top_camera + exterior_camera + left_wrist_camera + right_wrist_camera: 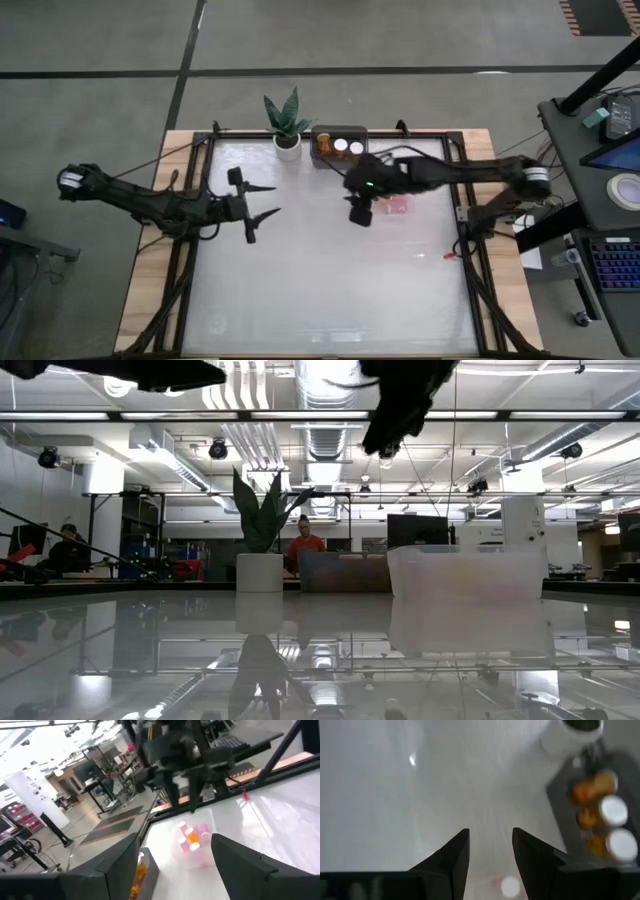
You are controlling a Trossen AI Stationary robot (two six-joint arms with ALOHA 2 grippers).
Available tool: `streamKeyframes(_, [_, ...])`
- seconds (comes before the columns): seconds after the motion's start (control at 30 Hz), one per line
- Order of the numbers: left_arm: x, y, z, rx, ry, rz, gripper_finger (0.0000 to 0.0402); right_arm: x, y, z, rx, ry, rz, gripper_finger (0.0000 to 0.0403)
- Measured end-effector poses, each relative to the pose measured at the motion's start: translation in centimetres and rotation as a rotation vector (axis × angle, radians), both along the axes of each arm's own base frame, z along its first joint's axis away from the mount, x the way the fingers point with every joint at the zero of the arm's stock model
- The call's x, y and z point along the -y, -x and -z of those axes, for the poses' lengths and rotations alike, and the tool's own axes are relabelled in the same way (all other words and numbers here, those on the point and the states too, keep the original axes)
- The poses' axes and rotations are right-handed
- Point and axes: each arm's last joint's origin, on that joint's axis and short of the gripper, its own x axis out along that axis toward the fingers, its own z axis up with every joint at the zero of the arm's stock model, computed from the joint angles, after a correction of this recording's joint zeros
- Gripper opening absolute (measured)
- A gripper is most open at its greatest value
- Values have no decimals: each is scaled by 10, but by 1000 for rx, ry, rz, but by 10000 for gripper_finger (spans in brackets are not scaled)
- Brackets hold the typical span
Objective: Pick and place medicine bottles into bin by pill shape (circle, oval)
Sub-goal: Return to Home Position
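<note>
Amber bottles with white caps stand in a dark bin at the table's far side; they also show in the right wrist view. Small pinkish bottles and an orange one lie in a clear bin to the right of centre. My right gripper hovers high, just left of the clear bin, open and empty. My left gripper is open and empty above the table's left half, pointing right.
A white pot with a green plant stands left of the dark bin. A small red item lies near the table's right rail. People sit in the room behind.
</note>
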Motion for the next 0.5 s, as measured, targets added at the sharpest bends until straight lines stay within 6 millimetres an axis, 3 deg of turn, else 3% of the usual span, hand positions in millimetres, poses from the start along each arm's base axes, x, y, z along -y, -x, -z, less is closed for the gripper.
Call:
streamKeyframes(0.17, [-6, 23, 10, 52, 12, -1, 222, -12, 35, 7, 254, 97, -114, 141])
streamKeyframes(0.5, [-14, 55, 36, 135, 56, -1, 152, -18, 108, 41, 573, 234, -278, 141])
